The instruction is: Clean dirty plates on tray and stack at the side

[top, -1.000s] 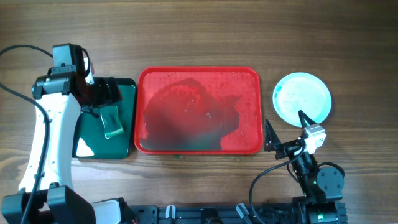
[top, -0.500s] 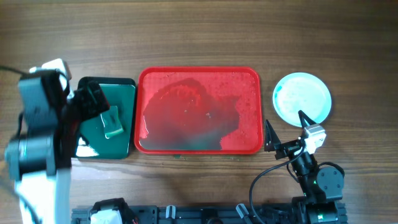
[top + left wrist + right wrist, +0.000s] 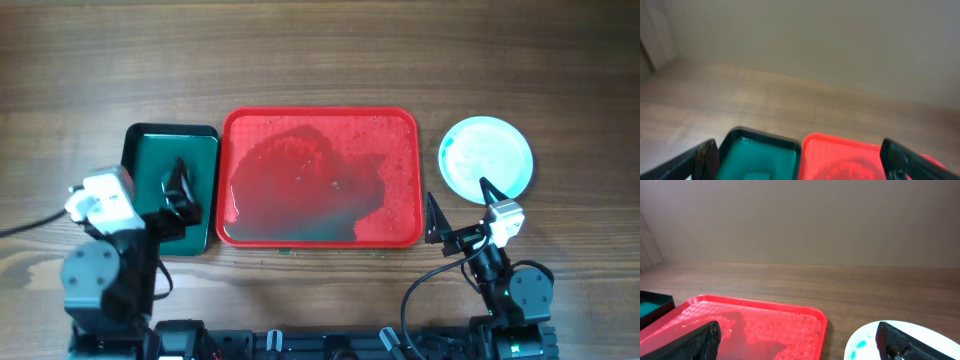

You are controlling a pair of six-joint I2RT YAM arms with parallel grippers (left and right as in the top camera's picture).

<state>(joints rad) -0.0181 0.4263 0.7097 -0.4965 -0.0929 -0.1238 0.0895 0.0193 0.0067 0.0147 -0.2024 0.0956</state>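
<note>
Looking down on the wooden desk (image 3: 320, 50), I count one red tray (image 3: 416, 180) lying in the middle, its floor wet, with a dark patch and beads of water. One smaller dark green tray (image 3: 170, 145) sits just beside its left rim. To the right, apart from the red tray, the plates (image 3: 486, 158) rest on the desk. From above I see a single white round with a pale aqua rim and a faint teal smear, and I cannot tell how many lie beneath it.

I have two arms, both at the near edge. My left arm (image 3: 100, 280) is at the front left, and my left jaws hang over the middle of the dark green tray, released and spread as wide as they go, grasping nothing. In the left wrist view the fingers (image 3: 695, 162) stand at the bottom corners, with both trays between them. My right arm (image 3: 510, 285) is at the front right. My right jaws are just as wide and empty, one finger pointing at the red tray's near corner and the other at the plates' near edge.

A second ago my left arm reached to the far end of the dark green tray. It has since drawn back toward me. My right arm, the trays and the plates have not moved.
</note>
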